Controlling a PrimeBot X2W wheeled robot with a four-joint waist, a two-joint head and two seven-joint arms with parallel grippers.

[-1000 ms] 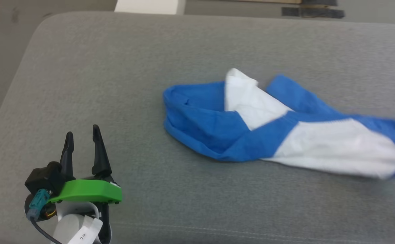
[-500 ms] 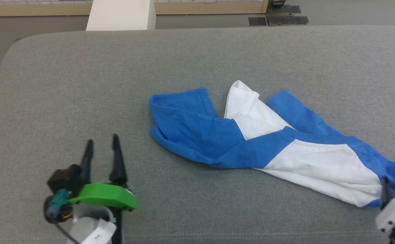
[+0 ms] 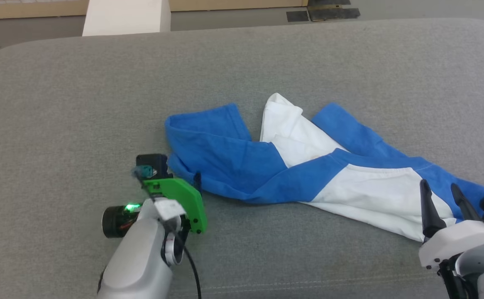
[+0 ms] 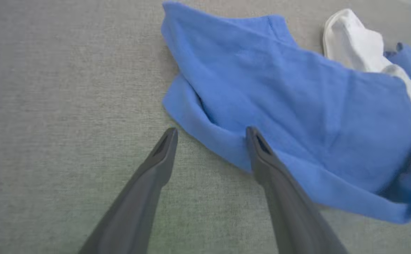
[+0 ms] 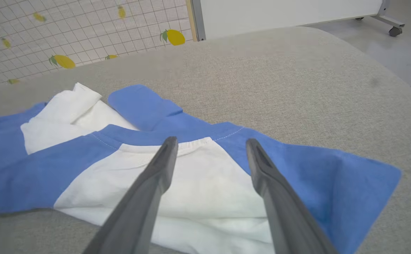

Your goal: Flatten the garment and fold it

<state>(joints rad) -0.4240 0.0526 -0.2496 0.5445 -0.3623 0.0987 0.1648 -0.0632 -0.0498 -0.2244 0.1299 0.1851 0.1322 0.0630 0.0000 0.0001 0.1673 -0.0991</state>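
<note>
The garment [image 3: 308, 170], a blue and white T-shirt, lies crumpled across the middle and right of the grey padded surface [image 3: 80, 104]. My left gripper [image 3: 186, 177] is over its lower left blue edge. In the left wrist view that gripper [image 4: 210, 134] is open, one finger [image 4: 262, 158] over the blue hem [image 4: 226, 148] and the other over bare grey cloth. My right gripper [image 3: 438, 185] stands open over the shirt's right end. Seen from the right wrist, its fingers [image 5: 211, 141] straddle the white panel [image 5: 205, 190] and hold nothing.
The padded surface has rounded corners, and its far edge [image 3: 242, 29] borders the floor. A white block [image 3: 125, 16] and dark mats [image 3: 321, 12] lie beyond it. A lemon-patterned grid wall [image 5: 61, 35] and a white wheeled panel [image 5: 279, 10] stand behind.
The head camera has shifted. My left arm has moved down and right to the shirt's blue edge. The right gripper has come into view at the lower right and opened; the shirt's right end now lies flat.
</note>
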